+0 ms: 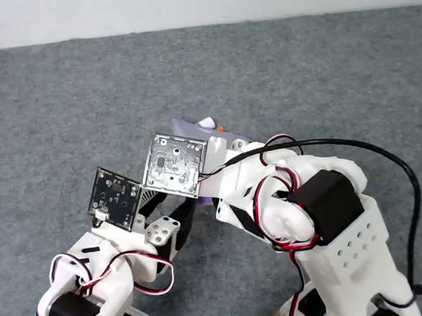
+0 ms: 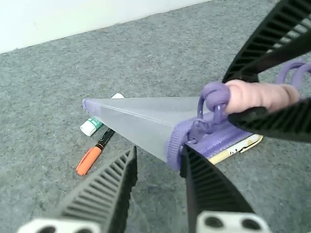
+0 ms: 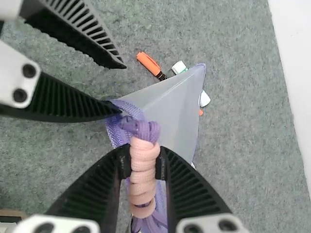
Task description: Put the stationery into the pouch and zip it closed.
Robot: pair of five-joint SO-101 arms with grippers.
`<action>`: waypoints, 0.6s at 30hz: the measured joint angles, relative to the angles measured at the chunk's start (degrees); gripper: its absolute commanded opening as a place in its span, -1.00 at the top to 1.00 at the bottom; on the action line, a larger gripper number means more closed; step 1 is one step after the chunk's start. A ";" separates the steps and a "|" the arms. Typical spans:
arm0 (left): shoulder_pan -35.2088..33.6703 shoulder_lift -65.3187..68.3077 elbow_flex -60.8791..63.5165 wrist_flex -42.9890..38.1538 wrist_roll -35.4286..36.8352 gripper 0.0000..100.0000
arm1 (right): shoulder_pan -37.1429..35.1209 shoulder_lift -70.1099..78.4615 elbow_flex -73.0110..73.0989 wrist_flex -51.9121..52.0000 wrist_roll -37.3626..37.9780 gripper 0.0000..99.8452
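Pink cord (image 3: 143, 167) pinched by right fingers (image 3: 189, 189); pouch (image 3: 170, 107) touching 1 left finger (image 2: 209, 187).

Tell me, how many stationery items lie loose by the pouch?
2 in plain sight: an orange-capped pen and a white-green item side by side near the pouch's tip. A white end and an orange end peeking from behind the pouch belong to these same two items.

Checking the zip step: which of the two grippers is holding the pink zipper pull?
The right gripper, shut on the pink zipper pull. The left gripper stands open at the purple zipper end of the pouch, clamping nothing.
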 measured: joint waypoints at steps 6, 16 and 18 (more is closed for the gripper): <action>0.00 0.44 2.11 -3.96 0.00 0.70 | 0.00 0.00 0.00 0.00 0.00 0.98; 0.18 -0.18 7.47 -5.80 0.26 0.80 | 0.00 -0.18 0.00 0.35 0.00 0.98; 0.18 -0.18 7.74 -5.98 0.26 0.88 | 0.00 -0.18 0.00 0.35 0.00 0.98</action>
